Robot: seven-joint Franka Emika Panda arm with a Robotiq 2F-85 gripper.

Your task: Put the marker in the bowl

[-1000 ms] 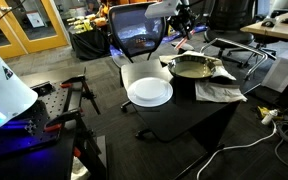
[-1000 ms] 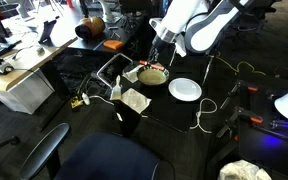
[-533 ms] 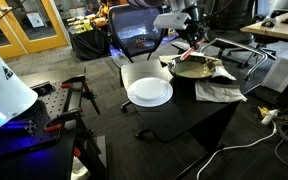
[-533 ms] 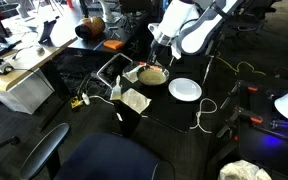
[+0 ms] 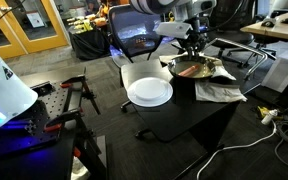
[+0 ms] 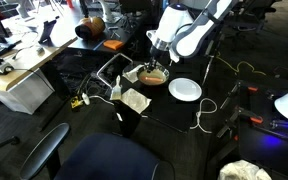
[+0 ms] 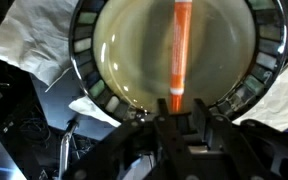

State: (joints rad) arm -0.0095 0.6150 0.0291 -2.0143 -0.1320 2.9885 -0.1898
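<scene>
The red marker (image 7: 179,50) lies across the inside of the grey-olive metal bowl (image 7: 84,50), seen from straight above in the wrist view. Its near end sits between my fingertips. My gripper (image 7: 181,112) hangs low over the bowl, its fingers parted wider than the marker, so it looks open. In both exterior views the gripper (image 5: 191,50) (image 6: 156,62) is just above the bowl (image 5: 174,66) (image 6: 152,77). A red streak of the marker (image 5: 188,71) shows inside the bowl.
A white plate (image 5: 149,92) (image 6: 185,89) lies on the black table next to the bowl. Crumpled white cloth (image 5: 219,92) (image 6: 136,100) lies around the bowl. An office chair (image 5: 134,35) stands behind the table, which drops off at the front edge.
My gripper has come down over the bowl with the marker. The marker hung tilted from the gripper above the rim before; now it lies inside the bowl.
</scene>
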